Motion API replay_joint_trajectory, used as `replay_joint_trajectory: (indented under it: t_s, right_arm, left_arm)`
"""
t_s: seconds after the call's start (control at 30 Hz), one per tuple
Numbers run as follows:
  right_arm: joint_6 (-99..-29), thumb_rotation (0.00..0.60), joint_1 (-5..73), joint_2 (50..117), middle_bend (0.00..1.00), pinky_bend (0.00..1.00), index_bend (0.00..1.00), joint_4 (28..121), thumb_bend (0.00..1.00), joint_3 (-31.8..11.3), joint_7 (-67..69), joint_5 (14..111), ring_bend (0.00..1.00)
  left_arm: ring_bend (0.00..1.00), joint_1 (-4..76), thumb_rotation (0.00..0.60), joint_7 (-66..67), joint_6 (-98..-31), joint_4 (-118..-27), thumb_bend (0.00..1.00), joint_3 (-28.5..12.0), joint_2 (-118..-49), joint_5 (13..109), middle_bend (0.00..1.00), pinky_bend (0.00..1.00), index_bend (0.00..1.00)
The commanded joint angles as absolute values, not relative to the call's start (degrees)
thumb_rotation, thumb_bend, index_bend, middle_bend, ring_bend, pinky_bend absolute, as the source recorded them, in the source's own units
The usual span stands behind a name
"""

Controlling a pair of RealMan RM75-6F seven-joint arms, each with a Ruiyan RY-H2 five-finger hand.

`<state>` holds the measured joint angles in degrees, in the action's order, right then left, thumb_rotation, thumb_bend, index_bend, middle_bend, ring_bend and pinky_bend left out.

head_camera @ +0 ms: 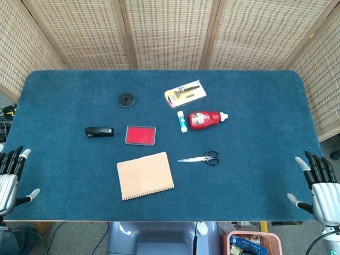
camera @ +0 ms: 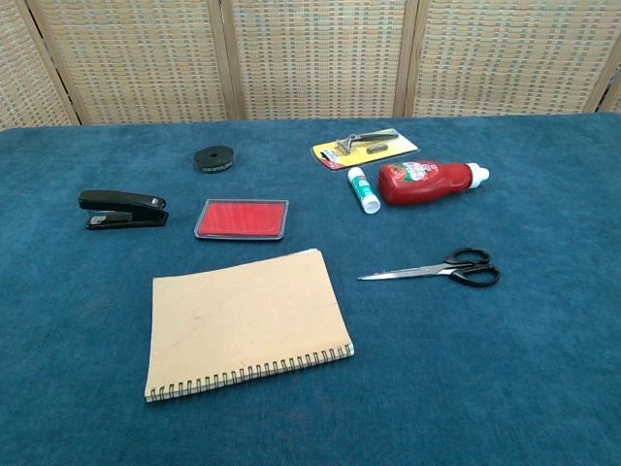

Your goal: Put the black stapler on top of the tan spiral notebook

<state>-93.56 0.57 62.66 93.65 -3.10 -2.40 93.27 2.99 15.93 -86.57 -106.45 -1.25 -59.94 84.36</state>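
The black stapler (head_camera: 99, 132) (camera: 122, 209) lies on the blue table, left of centre, untouched. The tan spiral notebook (head_camera: 145, 175) (camera: 245, 322) lies flat nearer the front edge, its spiral binding toward me, with nothing on it. My left hand (head_camera: 9, 178) hovers at the table's front left corner, fingers spread and empty. At the front right corner my right hand (head_camera: 320, 186) is likewise spread and empty. Both hands are far from the stapler and do not appear in the chest view.
A red ink pad (head_camera: 141, 135) lies between stapler and notebook. Black-handled scissors (head_camera: 201, 158) sit right of the notebook. Farther back are a glue stick (head_camera: 182, 121), a red bottle (head_camera: 206, 119), a carded razor (head_camera: 185, 93) and a black tape roll (head_camera: 126, 99).
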Motion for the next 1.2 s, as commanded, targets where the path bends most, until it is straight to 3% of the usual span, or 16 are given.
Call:
replay_joint_trajectory:
  t_s: [0.03, 0.37, 0.6, 0.8, 0.97, 1.2]
  right_arm:
    - [-93.66, 0.6, 0.48, 62.64, 0.0, 0.0, 0.0, 93.73, 0.0, -3.08, -2.38, 93.26, 0.0]
    - [-92.99, 0.6, 0.59, 62.34, 0.0, 0.0, 0.0, 93.86, 0.0, -2.99, -1.71, 92.82, 0.0]
    - [-91.35, 0.6, 1.32, 61.88, 0.0, 0.0, 0.0, 93.73, 0.0, -3.94, 0.06, 90.57, 0.0]
    - [-89.55, 0.6, 1.86, 61.79, 0.0, 0.0, 0.0, 93.11, 0.0, -4.51, 1.04, 88.34, 0.0]
    - [-88.77, 0.6, 2.06, 61.67, 0.0, 0.0, 0.0, 92.47, 0.0, -5.15, 2.39, 86.64, 0.0]
    - [-87.85, 0.6, 2.38, 61.86, 0.0, 0.0, 0.0, 91.24, 0.0, -5.96, 3.29, 84.7, 0.0]
  left_arm:
    - [0.0, 3.1, 0.6, 16.03, -86.29, -106.4, 0.15, -1.18, -59.91, 84.29, 0.0, 0.0, 0.0]
    - [0.0, 6.27, 0.6, 15.09, -82.77, -103.43, 0.15, -2.94, -60.73, 84.07, 0.0, 0.0, 0.0]
    - [0.0, 20.23, 0.6, 15.28, -64.59, -95.82, 0.15, -9.37, -64.73, 77.94, 0.0, 0.02, 0.0]
    - [0.02, 32.47, 0.6, 20.94, -50.25, -84.38, 0.15, -12.58, -72.81, 72.3, 0.03, 0.16, 0.03]
    - [0.09, 38.51, 0.6, 22.12, -44.47, -74.77, 0.15, -13.71, -79.58, 68.68, 0.13, 0.2, 0.14]
    - [0.14, 43.52, 0.6, 24.46, -40.3, -64.44, 0.15, -14.37, -85.75, 64.27, 0.21, 0.24, 0.21]
